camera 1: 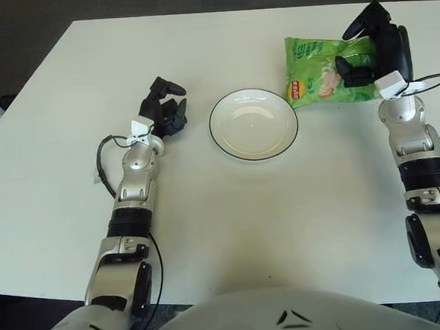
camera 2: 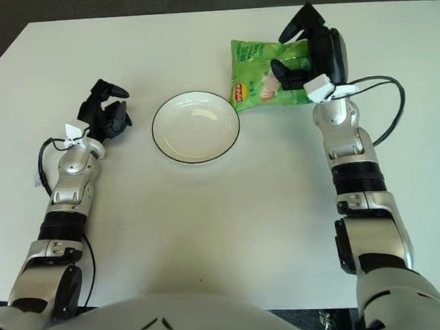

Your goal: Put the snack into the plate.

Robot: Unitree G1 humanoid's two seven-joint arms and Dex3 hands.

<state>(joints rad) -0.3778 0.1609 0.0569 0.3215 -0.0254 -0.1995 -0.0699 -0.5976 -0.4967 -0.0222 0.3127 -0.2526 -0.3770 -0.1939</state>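
Black fingers (camera 1: 353, 73) of the right hand (camera 1: 374, 51) are clamped on the right end of the snack (camera 1: 321, 80), one digit arching over the top edge of the bag and the others pressing its lower right corner. There is one snack: a green crinkled bag with a red and yellow logo at its lower left corner, lying broadside to the camera. It sits at about two o'clock from the plate (camera 1: 226, 144), and its logo corner comes just beside the plate's rim at that point; whether the bag touches the table or is held slightly above it cannot be told.

There is one plate, a shallow white dish with a thin dark rim, holding nothing, standing near the middle of the white table (camera 1: 231, 231).

Two hands are in view. The right one, with its silver forearm running down toward five o'clock, is the one at work. The left hand (camera 1: 165, 108) shows at nine o'clock from the plate, near it but apart from the rim; its three dark fingers are loosely curled together and grip nothing. A thin black cable (camera 1: 104, 163) loops beside the left wrist, and another (camera 2: 385, 110) arcs out from the right wrist.

At six o'clock, along the bottom edge, the robot's pale grey torso (camera 1: 289, 314) fills the foreground.
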